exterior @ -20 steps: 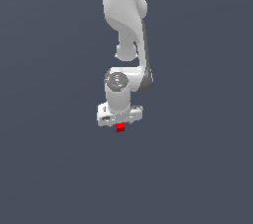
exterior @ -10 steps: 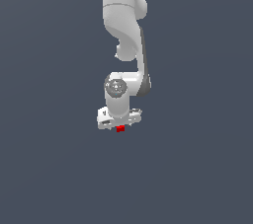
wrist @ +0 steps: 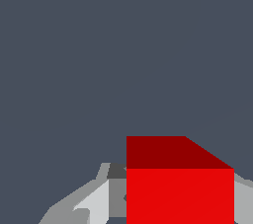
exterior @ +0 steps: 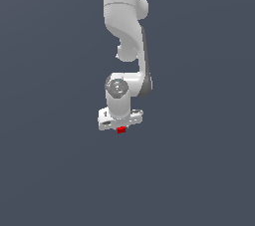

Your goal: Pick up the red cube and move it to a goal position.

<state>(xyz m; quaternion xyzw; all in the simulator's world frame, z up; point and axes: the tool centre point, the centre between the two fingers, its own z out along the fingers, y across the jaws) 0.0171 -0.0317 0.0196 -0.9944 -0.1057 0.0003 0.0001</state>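
Since a second ago the arm has barely moved, and neither has the cube.

Exterior view: the white arm [exterior: 124, 26] hangs from above over plain dark-grey ground; the gripper [exterior: 121, 127] points down, and only a sliver of the red cube [exterior: 121, 130] peeks out beneath it. Wrist view: the cube [wrist: 179, 193] looms large, with grey fingers [wrist: 96, 203] closed against both of its sides, a grasp the exterior view hides.

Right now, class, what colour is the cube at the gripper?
Bright red, plain; the red cube shows best in the wrist view.
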